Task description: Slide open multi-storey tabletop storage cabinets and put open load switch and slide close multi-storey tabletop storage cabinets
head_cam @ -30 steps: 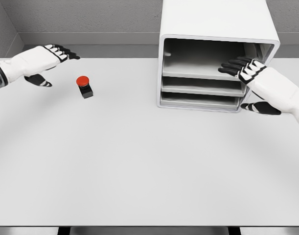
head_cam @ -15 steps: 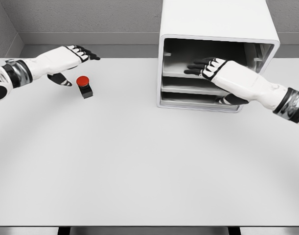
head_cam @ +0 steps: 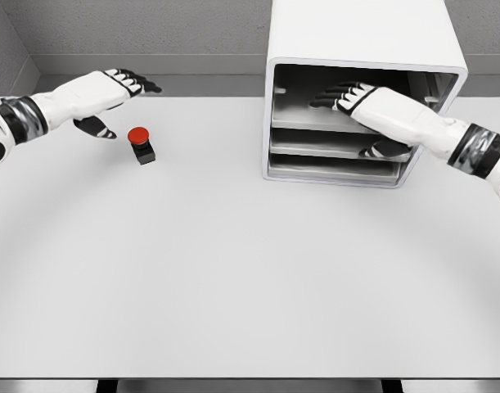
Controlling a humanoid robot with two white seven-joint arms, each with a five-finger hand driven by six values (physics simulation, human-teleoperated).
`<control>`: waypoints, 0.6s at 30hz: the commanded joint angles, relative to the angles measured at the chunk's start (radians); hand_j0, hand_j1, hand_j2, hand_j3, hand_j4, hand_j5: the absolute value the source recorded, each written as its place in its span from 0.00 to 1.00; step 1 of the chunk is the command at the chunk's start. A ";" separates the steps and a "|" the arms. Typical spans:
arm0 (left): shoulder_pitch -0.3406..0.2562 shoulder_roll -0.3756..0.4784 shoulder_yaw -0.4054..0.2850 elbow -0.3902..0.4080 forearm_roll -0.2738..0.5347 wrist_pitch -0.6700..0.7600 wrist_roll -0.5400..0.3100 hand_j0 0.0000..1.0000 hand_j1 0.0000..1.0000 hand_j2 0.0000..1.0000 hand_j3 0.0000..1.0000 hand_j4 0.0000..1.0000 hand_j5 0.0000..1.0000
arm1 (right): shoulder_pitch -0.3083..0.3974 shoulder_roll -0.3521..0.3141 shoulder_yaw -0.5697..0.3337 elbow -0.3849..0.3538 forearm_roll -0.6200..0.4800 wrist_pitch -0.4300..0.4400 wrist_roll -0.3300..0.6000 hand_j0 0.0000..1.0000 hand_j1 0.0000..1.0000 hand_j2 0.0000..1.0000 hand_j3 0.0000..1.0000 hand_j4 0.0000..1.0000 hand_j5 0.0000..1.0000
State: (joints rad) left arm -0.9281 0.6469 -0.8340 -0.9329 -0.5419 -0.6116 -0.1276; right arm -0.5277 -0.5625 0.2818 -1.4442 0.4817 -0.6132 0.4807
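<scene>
Black-tipped fingers [head_cam: 330, 92] of the robot's white right hand [head_cam: 358, 99] are reaching, extended and nearly flat, into the top compartment of the white boxy three-tier tabletop storage cabinet [head_cam: 364, 49], gripping nothing; the thumb is hanging lower, in front of the middle tray [head_cam: 315, 144]. The hand is lying just above the top grey tray [head_cam: 303, 119], and whether it is touching that tray cannot be told. Its placement suggests it is feeling for a purchase to slide the tray outward, since all three trays are sitting back inside the shell and none is pulled forward over the desk.

Across the pale grey desk [head_cam: 233, 270], the white left hand [head_cam: 110, 86] is hovering with fingers stretched out and relaxed, empty, just behind and to the left of the load switch [head_cam: 141, 144], a small black block topped with a round red button. The switch is standing upright on the desk, well apart from the cabinet and untouched. The left hand appears to be staged over it, ready to pick it up once a tray is open. The task looks to be in its opening step.
</scene>
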 commanded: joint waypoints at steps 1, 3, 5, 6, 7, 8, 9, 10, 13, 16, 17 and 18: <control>0.000 0.000 0.016 -0.003 0.010 0.001 0.002 1.00 1.00 1.00 1.00 1.00 1.00 | 0.000 0.003 0.013 0.019 0.000 0.002 0.001 1.00 1.00 1.00 1.00 1.00 1.00; -0.002 0.000 0.033 -0.004 0.020 0.001 0.006 1.00 1.00 1.00 1.00 1.00 1.00 | 0.002 0.001 0.013 0.018 0.006 0.002 0.018 1.00 1.00 1.00 1.00 1.00 1.00; -0.002 0.002 0.035 -0.009 0.028 0.001 0.008 1.00 1.00 1.00 1.00 1.00 1.00 | 0.003 0.001 0.013 0.018 0.020 0.002 0.021 1.00 1.00 1.00 1.00 1.00 1.00; 0.002 0.002 0.033 -0.010 0.022 0.001 0.006 1.00 1.00 1.00 1.00 1.00 1.00 | 0.003 0.001 0.011 0.018 0.032 0.002 0.021 1.00 1.00 1.00 1.00 1.00 1.00; 0.003 0.002 0.027 -0.010 0.008 0.001 0.002 1.00 1.00 1.00 1.00 1.00 1.00 | 0.003 0.001 0.011 0.018 0.035 0.002 0.021 1.00 1.00 1.00 1.00 1.00 1.00; 0.006 0.004 0.023 -0.011 -0.018 0.001 0.000 1.00 1.00 1.00 1.00 1.00 1.00 | 0.003 0.001 0.010 0.018 0.037 0.002 0.021 1.00 1.00 1.00 1.00 1.00 1.00; 0.006 0.004 0.022 -0.012 -0.039 0.001 0.000 1.00 1.00 1.00 1.00 1.00 1.00 | 0.003 0.001 0.010 0.018 0.038 0.002 0.021 1.00 1.00 1.00 1.00 1.00 1.00; 0.006 0.005 0.027 -0.010 -0.032 0.001 0.002 1.00 1.00 1.00 1.00 1.00 1.00 | 0.005 0.001 0.010 0.016 0.049 0.002 0.021 1.00 1.00 1.00 1.00 1.00 1.00; 0.006 0.008 0.006 -0.010 -0.033 0.001 0.002 1.00 1.00 1.00 1.00 1.00 1.00 | 0.008 0.001 0.010 0.011 0.060 0.002 0.021 1.00 1.00 1.00 1.00 1.00 1.00; 0.008 0.008 -0.019 -0.001 -0.035 0.001 0.002 1.00 1.00 1.00 1.00 1.00 1.00 | 0.011 0.000 0.010 -0.001 0.060 0.002 0.021 1.00 1.00 1.00 1.00 1.00 1.00; 0.006 0.008 -0.036 -0.001 -0.033 0.001 0.002 1.00 1.00 1.00 1.00 1.00 1.00 | 0.012 0.000 0.010 -0.002 0.060 0.002 0.021 1.00 1.00 1.00 1.00 1.00 1.00; 0.006 0.007 -0.054 -0.001 -0.033 0.001 0.002 1.00 1.00 1.00 1.00 1.00 1.00 | 0.012 0.000 0.010 -0.002 0.060 0.002 0.021 1.00 1.00 1.00 1.00 1.00 1.00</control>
State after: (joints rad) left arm -0.9235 0.6533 -0.8619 -0.9366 -0.5801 -0.6115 -0.1263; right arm -0.5139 -0.5618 0.2919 -1.4424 0.5463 -0.6134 0.5021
